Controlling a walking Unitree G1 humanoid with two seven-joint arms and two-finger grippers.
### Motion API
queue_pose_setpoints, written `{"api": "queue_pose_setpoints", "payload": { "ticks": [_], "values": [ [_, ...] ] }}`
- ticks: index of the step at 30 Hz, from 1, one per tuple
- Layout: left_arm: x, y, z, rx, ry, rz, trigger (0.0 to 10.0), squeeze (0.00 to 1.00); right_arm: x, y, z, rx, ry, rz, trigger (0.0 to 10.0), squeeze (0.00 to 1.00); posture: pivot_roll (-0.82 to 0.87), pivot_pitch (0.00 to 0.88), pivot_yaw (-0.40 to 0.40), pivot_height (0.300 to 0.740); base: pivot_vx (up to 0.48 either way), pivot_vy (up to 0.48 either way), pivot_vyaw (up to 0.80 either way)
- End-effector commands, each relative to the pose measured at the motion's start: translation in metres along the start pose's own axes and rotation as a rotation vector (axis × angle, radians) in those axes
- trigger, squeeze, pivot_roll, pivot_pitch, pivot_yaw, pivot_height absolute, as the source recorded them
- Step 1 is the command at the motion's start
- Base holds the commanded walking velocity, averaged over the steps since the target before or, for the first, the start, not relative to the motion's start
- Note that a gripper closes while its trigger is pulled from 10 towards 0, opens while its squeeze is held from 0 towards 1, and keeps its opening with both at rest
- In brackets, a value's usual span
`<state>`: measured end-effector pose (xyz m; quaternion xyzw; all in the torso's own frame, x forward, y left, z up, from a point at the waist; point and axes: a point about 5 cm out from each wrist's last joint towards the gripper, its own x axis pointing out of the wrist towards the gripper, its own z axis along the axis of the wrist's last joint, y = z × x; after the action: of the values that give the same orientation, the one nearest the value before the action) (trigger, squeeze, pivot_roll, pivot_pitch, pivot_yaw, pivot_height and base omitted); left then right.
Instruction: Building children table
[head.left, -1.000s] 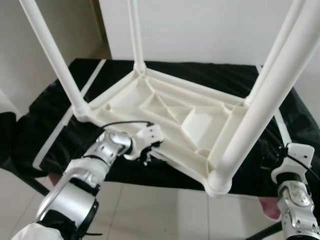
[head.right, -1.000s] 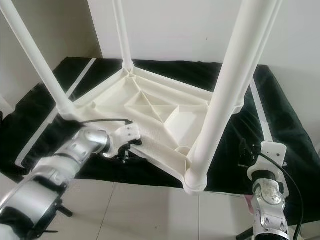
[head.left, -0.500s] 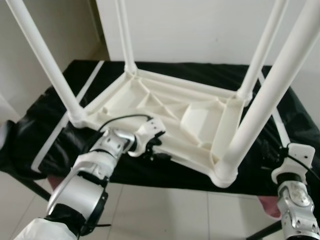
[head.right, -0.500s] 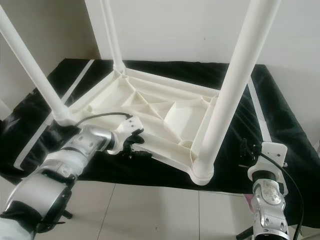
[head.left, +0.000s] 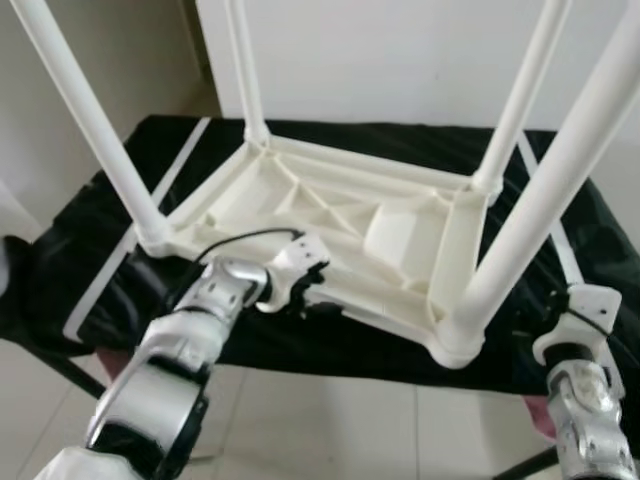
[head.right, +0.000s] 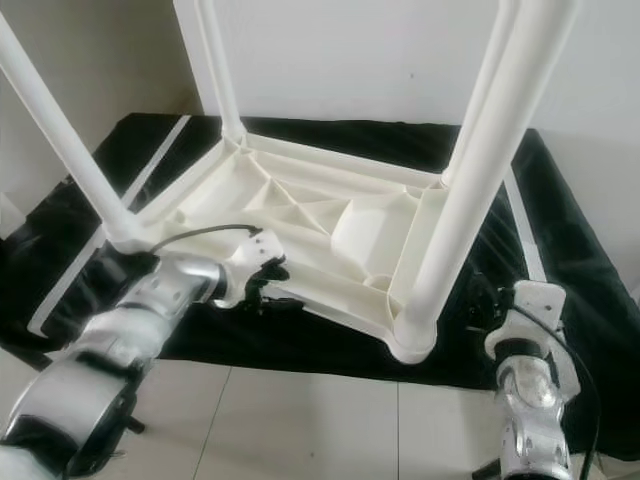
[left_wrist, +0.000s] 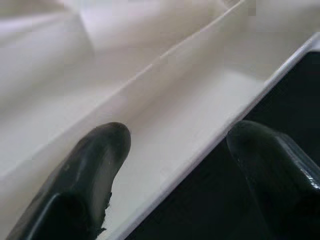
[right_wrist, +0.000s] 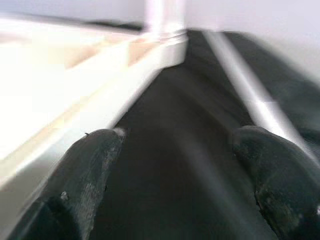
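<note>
Nearest me, at about 7 o'clock, the left claw (head.left: 312, 291) sits at the near rail of the upturned children's table (head.left: 340, 215), its two fingers (left_wrist: 95, 165) spread apart and straddling that white edge, one inside the rim and one outside over the black cloth (head.left: 80, 250); nothing is pinched yet. Over the last second that arm has slid along the rail and risen a little, while the whole view has swung a little, so the legs only seem to have shifted. At 5 o'clock the right claw (right_wrist: 175, 165) has come up closer to the near right corner, fingers wide apart beside the rim, touching nothing I can see. The children's table lies upside down on the cloth-covered table, all four legs (head.left: 540, 190) already standing up. To me that reads as assembly done, with both arms lining up to grip the rim and turn it over.
</note>
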<state>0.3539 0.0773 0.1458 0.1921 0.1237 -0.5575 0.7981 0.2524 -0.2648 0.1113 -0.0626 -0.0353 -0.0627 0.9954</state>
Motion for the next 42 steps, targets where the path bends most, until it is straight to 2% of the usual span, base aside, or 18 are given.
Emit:
{"api": "queue_pose_setpoints", "payload": {
  "ticks": [1,2,5,7,8,10,14,17,18,20,23,27,30,36,37,42],
  "values": [
    [-0.007,-0.003,0.013,0.024,-0.112,-0.045,10.0,0.00,-0.004,0.005,0.001,0.007,0.007,0.065,10.0,0.00,-0.06,0.037,0.060,0.740,0.000,0.000,0.00],
    [-0.012,-0.009,0.019,0.037,-0.174,-0.104,10.0,0.00,-0.009,0.007,0.001,0.013,0.011,0.110,10.0,0.00,-0.06,0.037,0.060,0.740,0.000,0.000,0.00],
    [-0.015,-0.012,0.023,0.051,-0.213,-0.116,10.0,0.00,-0.015,0.008,0.003,0.021,0.014,0.156,10.0,0.00,-0.06,0.040,0.059,0.740,0.000,0.000,0.00],
    [-0.018,-0.014,0.028,0.031,-0.280,-0.074,10.0,0.00,-0.029,0.008,0.008,-0.008,0.023,0.260,10.0,0.00,-0.07,0.044,0.058,0.740,0.000,0.000,0.00],
    [-0.018,-0.014,0.028,0.031,-0.280,-0.074,10.0,0.00,-0.029,0.008,0.008,-0.008,0.023,0.260,10.0,0.00,-0.07,0.044,0.058,0.740,0.000,0.000,0.00],
    [-0.019,-0.017,0.032,0.034,-0.348,-0.018,10.0,0.00,-0.039,0.002,0.012,-0.029,0.046,0.318,10.0,0.00,-0.07,0.047,0.056,0.740,0.000,0.000,0.00],
    [-0.018,-0.022,0.033,0.032,-0.364,-0.013,10.0,0.00,-0.043,-0.002,0.012,-0.055,0.076,0.338,10.0,0.00,-0.07,0.049,0.057,0.740,0.000,0.000,0.00],
    [-0.007,-0.050,0.035,0.089,-0.360,-0.100,10.0,0.00,-0.050,-0.005,0.018,-0.069,0.112,0.462,10.0,0.00,-0.06,0.055,0.053,0.740,0.000,0.000,0.00],
    [-0.005,-0.056,0.037,0.058,-0.366,-0.107,10.0,0.00,-0.055,-0.002,0.021,-0.061,0.133,0.538,10.0,0.00,-0.06,0.056,0.053,0.740,0.000,0.000,0.00],
    [-0.005,-0.057,0.038,0.053,-0.372,-0.105,10.0,0.00,-0.057,0.000,0.023,-0.061,0.135,0.570,10.0,0.00,-0.06,0.057,0.050,0.740,0.000,0.000,0.00],
    [-0.008,-0.058,0.039,0.048,-0.371,-0.099,10.0,0.00,-0.059,0.005,0.025,-0.043,0.136,0.599,10.0,0.00,-0.06,0.058,0.050,0.740,0.000,0.000,0.00],
    [-0.011,-0.060,0.039,0.058,-0.364,-0.087,10.0,0.00,-0.056,0.023,0.029,-0.002,0.116,0.658,10.0,0.00,-0.05,0.057,0.047,0.740,0.000,0.000,0.00],
    [-0.012,-0.061,0.036,0.050,-0.351,-0.077,10.0,0.00,-0.047,0.035,0.028,0.025,0.091,0.650,10.0,0.00,-0.05,0.055,0.045,0.740,0.000,0.000,0.00],
    [-0.014,-0.062,0.037,0.040,-0.340,-0.055,10.0,0.00,-0.037,0.048,0.030,0.074,0.064,0.648,10.0,0.00,-0.04,0.050,0.043,0.740,0.000,0.000,0.00],
    [-0.015,-0.062,0.036,0.032,-0.331,-0.046,10.0,0.00,-0.035,0.056,0.030,0.088,0.059,0.655,10.0,0.00,-0.04,0.049,0.042,0.740,0.000,0.000,0.00],
    [-0.019,-0.062,0.034,0.031,-0.321,-0.043,10.0,0.00,-0.043,0.059,0.032,0.111,0.070,0.719,10.0,0.00,-0.03,0.047,0.042,0.740,0.000,0.000,0.00]
  ]
}}
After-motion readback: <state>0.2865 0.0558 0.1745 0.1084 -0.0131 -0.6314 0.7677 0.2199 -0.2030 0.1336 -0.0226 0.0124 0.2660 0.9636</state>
